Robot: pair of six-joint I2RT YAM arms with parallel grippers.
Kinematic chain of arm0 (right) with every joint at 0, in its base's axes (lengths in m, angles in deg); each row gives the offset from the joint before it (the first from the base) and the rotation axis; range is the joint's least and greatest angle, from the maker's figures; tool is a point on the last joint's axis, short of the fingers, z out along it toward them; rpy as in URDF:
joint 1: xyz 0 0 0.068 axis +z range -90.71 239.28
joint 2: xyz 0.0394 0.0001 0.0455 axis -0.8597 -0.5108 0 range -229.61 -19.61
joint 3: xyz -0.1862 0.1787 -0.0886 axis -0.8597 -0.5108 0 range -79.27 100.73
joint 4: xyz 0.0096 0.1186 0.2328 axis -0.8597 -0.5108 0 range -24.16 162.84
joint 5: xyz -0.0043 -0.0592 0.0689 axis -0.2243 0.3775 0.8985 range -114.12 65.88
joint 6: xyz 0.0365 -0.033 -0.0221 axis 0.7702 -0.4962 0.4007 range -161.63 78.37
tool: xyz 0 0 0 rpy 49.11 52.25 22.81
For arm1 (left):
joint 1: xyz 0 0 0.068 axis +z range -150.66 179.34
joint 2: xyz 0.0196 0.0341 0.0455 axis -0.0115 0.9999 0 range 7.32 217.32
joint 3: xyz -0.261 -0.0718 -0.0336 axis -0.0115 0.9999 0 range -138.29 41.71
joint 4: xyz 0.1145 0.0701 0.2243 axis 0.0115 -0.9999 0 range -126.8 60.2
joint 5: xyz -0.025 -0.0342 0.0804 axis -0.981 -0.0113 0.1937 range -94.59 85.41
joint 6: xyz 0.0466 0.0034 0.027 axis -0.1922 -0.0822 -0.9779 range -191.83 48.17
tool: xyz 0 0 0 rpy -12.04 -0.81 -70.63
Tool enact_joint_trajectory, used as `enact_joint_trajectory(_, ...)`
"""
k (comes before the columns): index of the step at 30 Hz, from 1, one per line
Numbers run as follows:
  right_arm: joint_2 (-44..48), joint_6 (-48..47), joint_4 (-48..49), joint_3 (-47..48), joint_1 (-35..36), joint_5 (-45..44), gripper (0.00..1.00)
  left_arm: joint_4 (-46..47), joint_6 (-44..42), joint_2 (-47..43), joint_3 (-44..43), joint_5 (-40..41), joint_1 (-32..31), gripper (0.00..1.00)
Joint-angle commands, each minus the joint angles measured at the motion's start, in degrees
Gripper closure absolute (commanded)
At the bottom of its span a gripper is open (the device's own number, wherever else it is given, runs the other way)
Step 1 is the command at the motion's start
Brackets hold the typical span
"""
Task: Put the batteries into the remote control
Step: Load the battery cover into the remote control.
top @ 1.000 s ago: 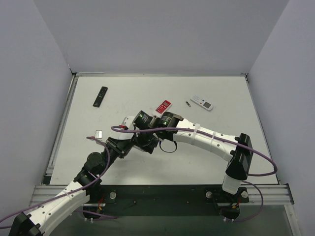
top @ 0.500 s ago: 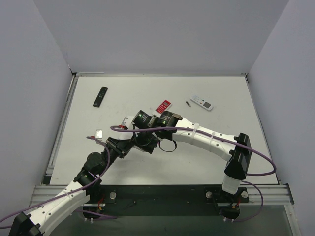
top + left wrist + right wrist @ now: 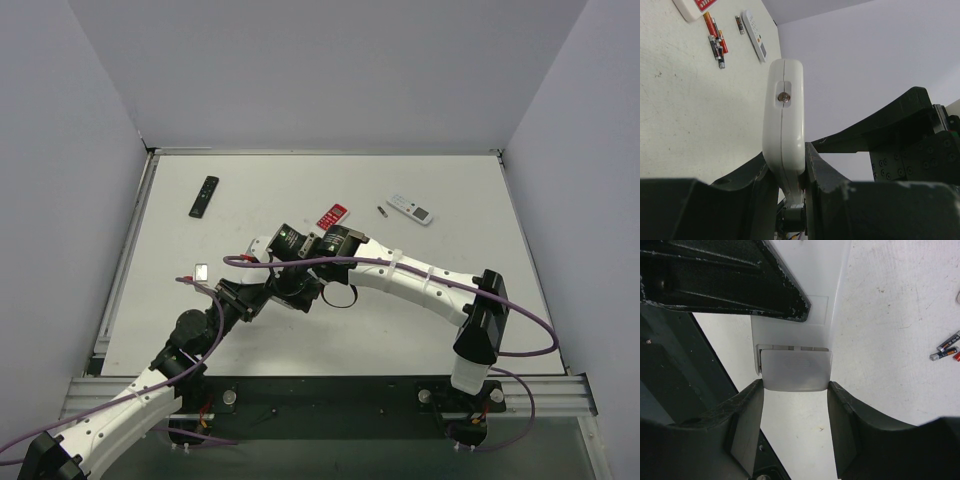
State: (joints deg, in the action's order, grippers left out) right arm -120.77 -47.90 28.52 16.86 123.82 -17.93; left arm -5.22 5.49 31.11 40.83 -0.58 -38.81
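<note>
The left tool (image 3: 787,175) is clenched on the white remote (image 3: 785,115), holding it on edge a little nearer the arm bases than the red-and-white remote (image 3: 332,216). Its back faces the right tool (image 3: 795,387), whose fingers pinch the battery cover (image 3: 796,369) (apparently to slide it off). The batteries (image 3: 716,40) wait on the counter (image 3: 680,110) beside the red-and-white remote. No writing is legible.

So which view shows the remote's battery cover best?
Right wrist: the cover sits face-on between the fingers of the right gripper. Left wrist shows only the remote edge-on; from above, the arms hide it.
</note>
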Motion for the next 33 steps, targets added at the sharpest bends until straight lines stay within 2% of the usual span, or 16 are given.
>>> enact_joint_trajectory(1,-0.44,-0.42,-0.77,1.77,0.95,1.8,0.87,4.43,0.2,-0.68,6.33,-0.85,-0.17,1.0)
enact_joint_trajectory(33,-0.08,-0.51,-0.6,1.86,1.47,1.8,0.88,1.52,0.55,-0.06,6.69,0.65,-0.17,1.0)
